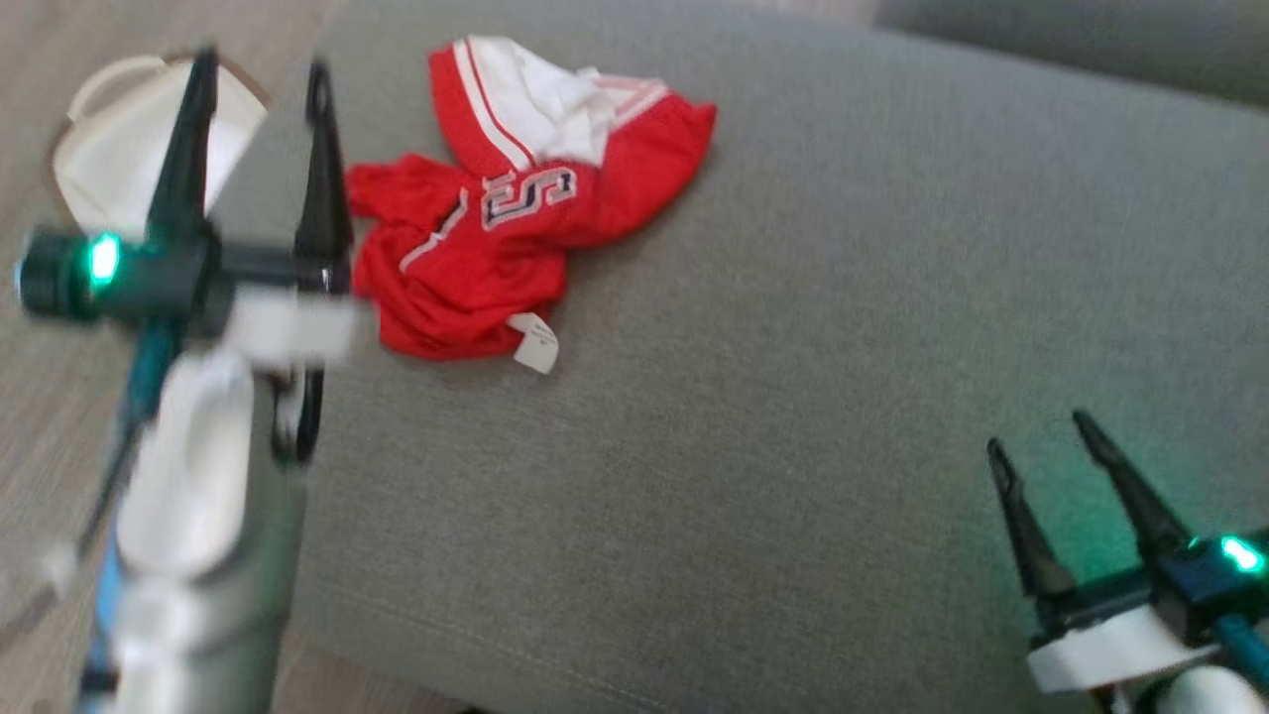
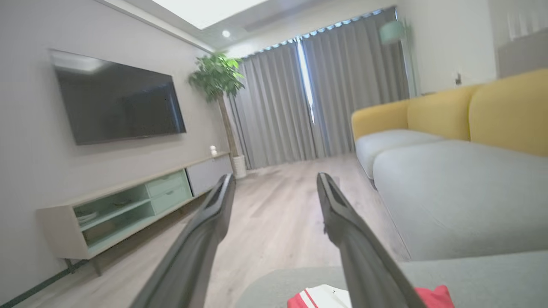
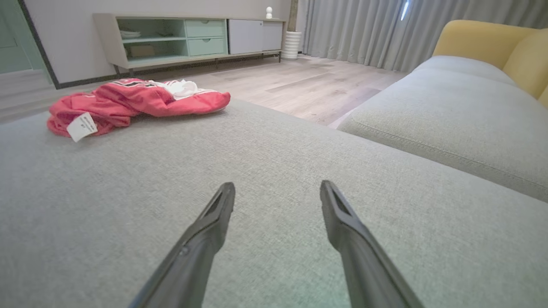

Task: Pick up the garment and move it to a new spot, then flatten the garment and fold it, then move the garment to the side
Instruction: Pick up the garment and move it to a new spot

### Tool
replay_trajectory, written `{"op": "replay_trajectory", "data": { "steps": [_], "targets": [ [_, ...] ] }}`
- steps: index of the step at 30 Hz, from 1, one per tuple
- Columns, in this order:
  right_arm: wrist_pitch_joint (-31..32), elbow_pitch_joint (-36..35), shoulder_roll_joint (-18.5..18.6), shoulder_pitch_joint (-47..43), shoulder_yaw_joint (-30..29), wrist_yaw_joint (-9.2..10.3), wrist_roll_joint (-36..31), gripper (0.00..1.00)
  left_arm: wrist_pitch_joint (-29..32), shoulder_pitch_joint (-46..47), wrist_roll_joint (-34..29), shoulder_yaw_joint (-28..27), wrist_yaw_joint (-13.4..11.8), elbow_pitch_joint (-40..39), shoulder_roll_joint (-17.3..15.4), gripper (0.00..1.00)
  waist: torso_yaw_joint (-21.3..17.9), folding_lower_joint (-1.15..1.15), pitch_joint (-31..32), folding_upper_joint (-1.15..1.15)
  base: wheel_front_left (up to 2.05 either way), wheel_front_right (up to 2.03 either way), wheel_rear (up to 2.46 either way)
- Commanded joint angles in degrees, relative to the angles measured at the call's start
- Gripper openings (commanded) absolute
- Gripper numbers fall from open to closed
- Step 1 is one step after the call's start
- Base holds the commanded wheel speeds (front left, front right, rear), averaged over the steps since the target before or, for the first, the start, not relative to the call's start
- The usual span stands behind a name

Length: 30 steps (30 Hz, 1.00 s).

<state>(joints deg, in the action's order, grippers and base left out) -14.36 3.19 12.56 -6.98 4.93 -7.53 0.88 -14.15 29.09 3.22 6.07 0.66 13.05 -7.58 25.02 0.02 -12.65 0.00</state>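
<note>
The garment (image 1: pixel 496 228) is bright red, with white stripes along one edge, a white part at the top and white letters with a dark outline — its tag (image 1: pixel 535 342) is white. The cushion (image 1: pixel 793 416) under it is plain grey with a fine weave. The left gripper (image 1: pixel 263 61) and the right gripper (image 1: pixel 1037 431) have black fingers, and each has a green light. The sofa back (image 2: pixel 505 111) is mustard yellow, the curtains (image 2: pixel 342 94) are grey and the floor (image 2: pixel 274 222) is pale wood. The cabinet (image 3: pixel 180 36) is beige with mint-green drawers — one part is white.

Head cam overhead, wrists low; garment (image 1: pixel 476 273) common
</note>
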Motion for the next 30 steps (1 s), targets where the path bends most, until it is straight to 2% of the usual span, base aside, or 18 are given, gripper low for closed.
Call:
{"op": "replay_trajectory", "data": {
  "steps": [1, 6, 8, 10, 11, 13, 16, 22, 23, 24, 27, 30],
  "targets": [
    [-0.63, -2.34, 2.64, 1.7, 1.22, 0.04, -0.68, 1.0, 1.17, 6.32, -0.26, -1.34, 0.78, 2.1, -1.86, 1.0, -2.79, -0.02, -6.35, 0.0, 0.0, 0.0, 0.0],
    [-0.63, -4.67, 6.51, 3.2, -0.06, 0.04, -0.6, 1.0, 9.61, 22.11, 0.66, -0.79, 2.62, 18.71, -2.13, 1.0, -5.7, -0.02, -11.32, 0.0, 0.0, 0.0, 0.0],
    [-0.43, -5.88, 7.61, 3.64, -0.25, 0.04, -0.29, 1.0, 11.07, 27.32, 0.95, -0.84, 3.13, 24.47, -2.7, 1.0, -6.85, -0.02, -13.33, 0.0, 0.0, 0.0, 0.0],
    [0.4, -7.88, 7.96, 4.58, -0.6, 0.04, 1.74, 1.0, 12.09, 32.9, 1.89, -1.69, 3.49, 33.58, -3.84, 1.0, -8.76, -0.02, -16.24, 0.0, 0.0, 0.0, 0.0],
    [0.4, -7.88, 7.96, 4.58, -0.6, 0.04, 1.74, 1.0, 12.09, 32.9, 1.89, -1.69, 3.49, 33.58, -3.84, 1.0, -8.76, -0.02, -16.24, 0.0, 0.0, 0.0, 0.0],
    [1.09, -9.67, 8.55, 5.5, -0.46, 0.04, 2.66, 1.0, 14.74, 35.88, 2.87, -2.38, 3.79, 42.61, -4.98, 1.0, -10.71, -0.02, -18.31, 0.0, 0.0, 0.0, 0.0],
    [1.43, -10.97, 9.03, 6.29, -0.66, 0.04, 3.05, 1.0, 17.49, 37.29, 4.12, -3.36, 3.7, 49.72, -5.91, 1.0, -12.42, -0.02, -19.86, 0.0, 0.0, 0.0, 0.0],
    [1.24, -11.57, 8.76, 6.8, -1.3, 0.04, 3.04, 1.0, 20.48, 37.44, 8.34, -5.57, 5.65, 57.27, -6.39, 1.0, -14.35, -0.02, -21.04, 0.0, 0.0, 0.0, 0.0],
    [1.17, -11.53, 8.68, 6.82, -1.28, 0.04, 2.99, 1.0, 20.67, 37.38, 8.7, -5.48, 6.0, 57.67, -6.67, 0.05, -14.49, -0.02, -21.11, 0.0, 0.0, 0.0, 0.0],
    [1.11, -11.39, 8.54, 6.91, -1.24, 0.04, 2.95, 1.0, 20.19, 37.44, 9.17, -5.49, 6.27, 57.8, -6.99, 0.0, -14.64, -0.02, -21.08, 0.0, 0.0, 0.0, 0.0],
    [0.81, -10.55, 7.88, 7.32, -1.18, 0.04, 2.94, 1.0, 16.68, 38.44, 9.13, -4.16, 6.67, 56.78, -8.39, 0.0, -14.84, -0.02, -20.41, 0.0, 0.0, 0.0, 0.0],
    [0.32, -9.09, 6.81, 7.89, -0.19, 0.04, 2.88, 1.0, 10.92, 38.98, 6.65, 0.23, 6.78, 54.36, -9.79, 0.0, -15.44, -0.02, -18.09, 0.0, 0.0, 0.0, 0.0]
  ]
}}
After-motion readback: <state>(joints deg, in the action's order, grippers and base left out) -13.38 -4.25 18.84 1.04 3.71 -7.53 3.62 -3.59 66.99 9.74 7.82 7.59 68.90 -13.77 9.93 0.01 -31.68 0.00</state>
